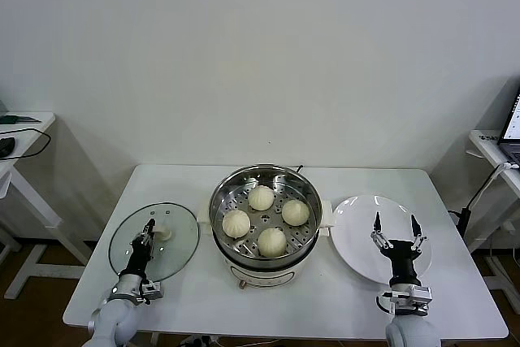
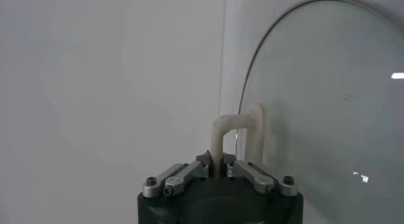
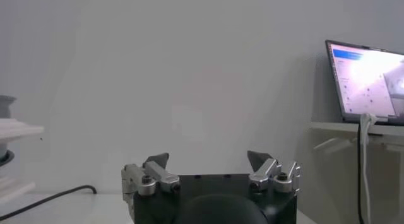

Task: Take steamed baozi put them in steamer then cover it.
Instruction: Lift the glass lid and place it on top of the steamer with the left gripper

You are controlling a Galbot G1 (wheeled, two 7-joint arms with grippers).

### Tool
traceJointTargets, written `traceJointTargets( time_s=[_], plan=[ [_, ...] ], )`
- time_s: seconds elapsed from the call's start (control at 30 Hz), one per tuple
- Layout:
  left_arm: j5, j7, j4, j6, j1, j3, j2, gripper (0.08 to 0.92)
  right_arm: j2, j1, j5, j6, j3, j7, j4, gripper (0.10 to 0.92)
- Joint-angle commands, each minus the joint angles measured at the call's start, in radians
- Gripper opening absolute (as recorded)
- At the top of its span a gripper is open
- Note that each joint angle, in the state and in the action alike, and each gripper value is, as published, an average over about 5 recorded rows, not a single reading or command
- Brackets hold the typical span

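Several cream-white steamed baozi (image 1: 261,197) lie on the perforated tray inside the shiny round steamer (image 1: 219,201) at the table's middle. To its left the clear glass lid (image 1: 180,245) rests on the table. My left gripper (image 1: 149,225) is shut on the lid's cream handle (image 1: 162,232). In the left wrist view the thin handle loop (image 2: 221,127) runs between the closed fingers of that left gripper (image 2: 218,165), with the lid's glass (image 2: 328,105) beyond. My right gripper (image 1: 395,227) stands open and empty over the white plate (image 1: 357,217); in the right wrist view nothing lies between the fingers of the right gripper (image 3: 208,159).
The steamer's white base (image 1: 268,272) has side handles and a cord running behind. A side table (image 1: 20,132) stands far left. A laptop (image 3: 366,80) sits on a shelf at the far right.
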Motion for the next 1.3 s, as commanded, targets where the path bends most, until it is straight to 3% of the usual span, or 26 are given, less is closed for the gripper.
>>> traceJointTargets(
  time_s=[0.03,0.43,0.63,0.77,0.97,1.3],
  plan=[
    [-0.016,-0.017,-0.056,-0.009,0.015,-0.022,0.006,0.197,0.004,0.001,-0.007,0.004,-0.003,-0.002,-0.004,0.823],
    [-0.101,0.030,-0.453,0.036,0.110,-0.157,0.109,0.197,0.016,0.008,-0.012,0.014,-0.005,-0.006,-0.007,0.823],
    [-0.136,0.090,-0.673,0.107,0.125,-0.139,0.142,0.197,0.020,0.010,-0.011,0.015,-0.004,-0.007,-0.003,0.823],
    [-0.140,0.145,-0.824,0.203,0.135,-0.040,0.158,0.197,0.018,0.013,-0.007,0.010,-0.003,-0.007,-0.002,0.823],
    [-0.132,0.225,-0.962,0.369,0.079,0.217,0.157,0.197,0.014,0.020,-0.003,0.007,0.002,-0.007,-0.013,0.823],
    [-0.007,0.351,-0.943,0.527,-0.041,0.588,0.036,0.197,0.014,0.038,-0.001,0.006,0.006,-0.004,-0.028,0.823]
  ],
)
